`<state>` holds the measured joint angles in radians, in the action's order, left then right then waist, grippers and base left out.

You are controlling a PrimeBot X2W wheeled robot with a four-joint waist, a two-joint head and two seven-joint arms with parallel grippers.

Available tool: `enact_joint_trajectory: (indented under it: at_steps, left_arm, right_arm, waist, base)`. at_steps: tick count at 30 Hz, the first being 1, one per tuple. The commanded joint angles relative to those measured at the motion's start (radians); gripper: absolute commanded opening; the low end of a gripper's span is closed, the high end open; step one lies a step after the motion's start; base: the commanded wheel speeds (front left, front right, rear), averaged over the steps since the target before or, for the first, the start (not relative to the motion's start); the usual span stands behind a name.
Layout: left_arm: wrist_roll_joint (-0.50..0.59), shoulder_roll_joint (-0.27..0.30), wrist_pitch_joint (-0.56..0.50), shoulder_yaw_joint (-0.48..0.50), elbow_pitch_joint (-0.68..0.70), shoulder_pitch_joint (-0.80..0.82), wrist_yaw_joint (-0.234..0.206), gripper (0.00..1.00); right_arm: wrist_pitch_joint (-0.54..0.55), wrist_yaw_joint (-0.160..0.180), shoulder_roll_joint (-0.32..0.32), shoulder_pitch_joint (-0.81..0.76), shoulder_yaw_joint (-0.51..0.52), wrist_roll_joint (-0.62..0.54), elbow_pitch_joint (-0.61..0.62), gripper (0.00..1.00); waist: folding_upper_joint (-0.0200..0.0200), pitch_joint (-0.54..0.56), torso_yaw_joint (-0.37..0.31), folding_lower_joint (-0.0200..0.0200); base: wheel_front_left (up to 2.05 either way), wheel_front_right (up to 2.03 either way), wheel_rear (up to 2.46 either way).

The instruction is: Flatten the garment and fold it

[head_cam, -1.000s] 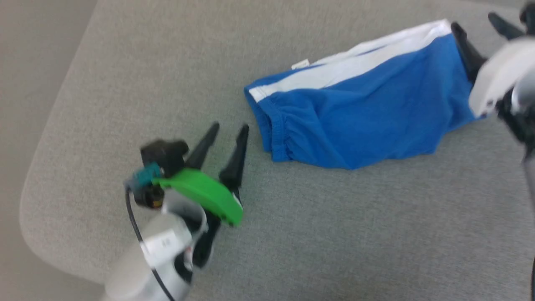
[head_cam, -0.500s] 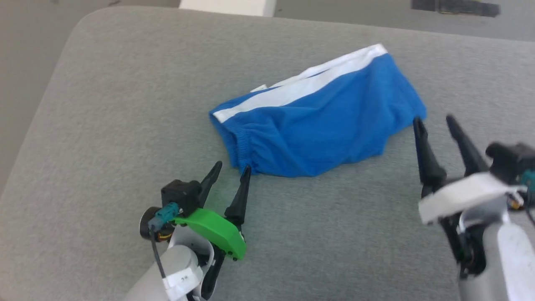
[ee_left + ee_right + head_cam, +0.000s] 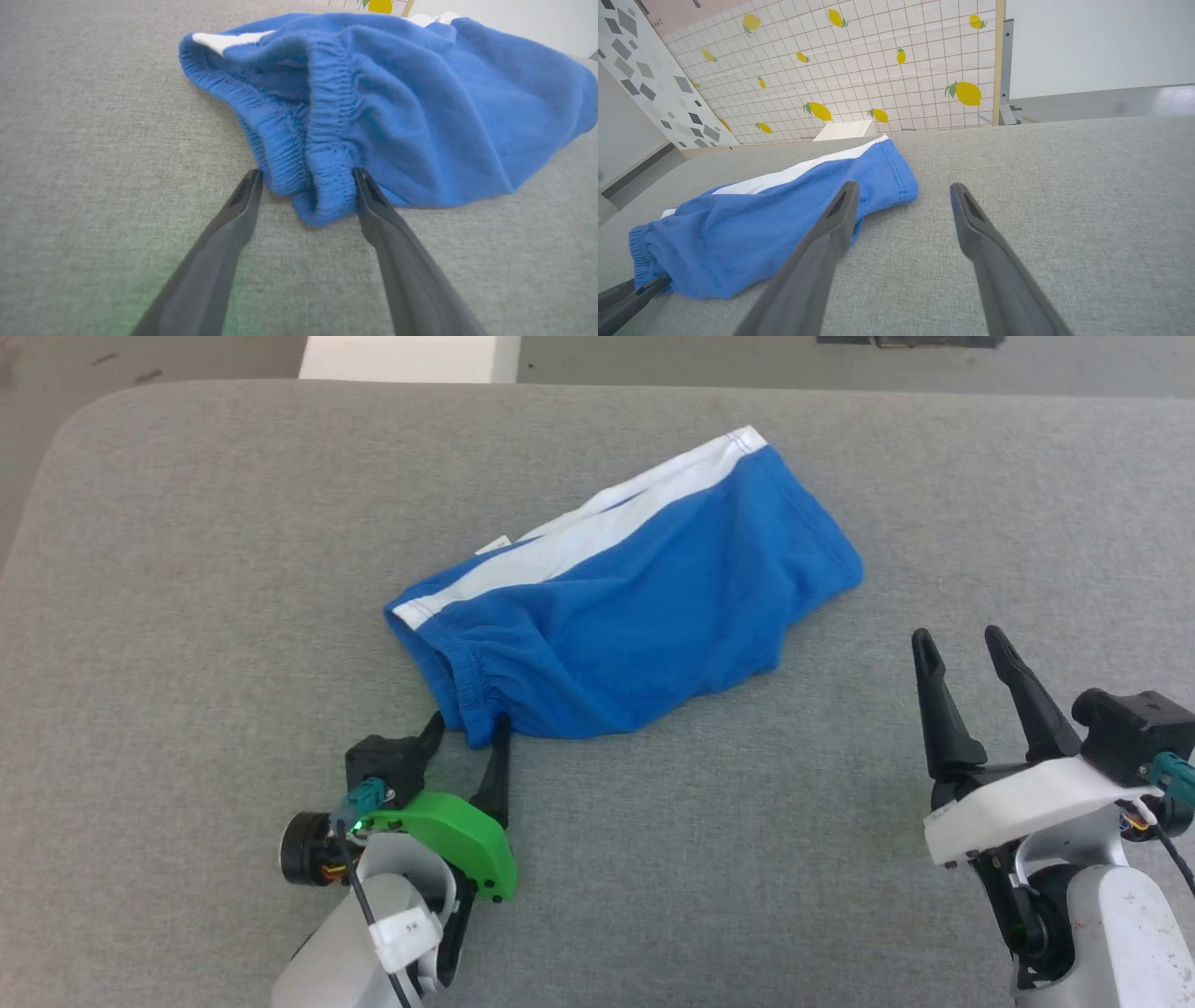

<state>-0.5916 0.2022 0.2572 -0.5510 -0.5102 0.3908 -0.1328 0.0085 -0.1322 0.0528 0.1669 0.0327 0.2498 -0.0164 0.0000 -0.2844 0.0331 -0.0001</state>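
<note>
Both grippers have their fingers spread. The blue shorts (image 3: 644, 616) lie rumpled on the grey upholstered surface (image 3: 187, 569), with a white band along their far edge. The left gripper (image 3: 470, 721) straddles the corner of the elastic waistband (image 3: 327, 140), unclamped, while the right gripper (image 3: 958, 637) hovers empty near the leg hem.

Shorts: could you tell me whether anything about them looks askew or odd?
The shorts lie crumpled and slanted on the pad, not flat; the waistband gapes, its corner between the fingers of the open left gripper. No damage seen.
</note>
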Motion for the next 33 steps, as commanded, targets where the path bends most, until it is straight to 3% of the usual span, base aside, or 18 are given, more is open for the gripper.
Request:
enact_joint_trajectory:
  at_steps: [1,2,3,4,5,10,16,26,33]
  left_arm:
    - [-0.008,-0.004,0.004,0.009,-0.018,0.019,0.000,1.00]
    - [-0.009,-0.005,0.004,0.012,-0.029,0.022,-0.005,1.00]
    - [-0.009,-0.006,0.004,0.014,-0.039,0.028,-0.006,0.53]
    - [-0.011,-0.010,0.004,0.016,-0.046,0.032,-0.005,0.18]
    - [-0.012,-0.013,0.004,0.016,-0.051,0.036,-0.002,0.00]
    - [-0.013,-0.028,0.004,0.000,-0.068,0.049,0.024,0.00]
    - [-0.009,-0.042,0.004,-0.031,-0.069,0.076,0.075,0.00]
    - [0.007,-0.082,0.004,-0.059,-0.066,0.122,0.097,0.00]
    - [0.003,-0.098,0.004,-0.063,-0.075,0.131,0.112,0.00]
  right_arm:
    - [-0.006,0.002,-0.002,-0.007,-0.005,0.007,-0.001,1.00]
    - [-0.007,0.002,-0.002,-0.006,-0.007,0.009,-0.001,1.00]
    - [-0.008,0.002,-0.002,-0.004,-0.011,0.010,-0.003,1.00]
    - [-0.008,0.002,-0.002,-0.001,-0.015,0.013,-0.005,1.00]
    - [-0.005,0.002,-0.002,0.000,-0.016,0.011,-0.009,1.00]
    - [0.056,0.002,-0.002,0.041,-0.019,-0.030,-0.056,1.00]
    - [0.189,0.002,-0.003,0.212,-0.006,-0.059,-0.170,1.00]
    - [0.381,0.002,-0.003,0.473,0.144,-0.184,-0.476,1.00]
    - [0.511,0.002,-0.003,0.538,0.151,-0.238,-0.578,1.00]
  waist:
    - [0.0000,-0.005,-0.008,0.0001]
    - [0.0000,-0.005,-0.009,0.0001]
    - [0.0000,-0.007,-0.009,0.0001]
    - [0.0000,-0.008,-0.008,0.0001]
    - [0.0000,-0.010,-0.006,0.0001]
    - [0.0000,-0.017,0.014,0.0001]
    - [0.0000,-0.043,0.050,0.0001]
    - [0.0000,-0.092,0.145,0.0001]
    - [0.0000,-0.112,0.181,0.0001]
  base:
    - [0.00,0.00,0.00]
    - [0.00,0.00,0.00]
    - [0.00,0.00,0.00]
    - [0.00,0.00,0.00]
    - [0.00,0.00,0.00]
    - [0.00,0.00,0.00]
    - [0.00,0.00,0.00]
    - [0.00,0.00,0.00]
    - [0.00,0.00,0.00]
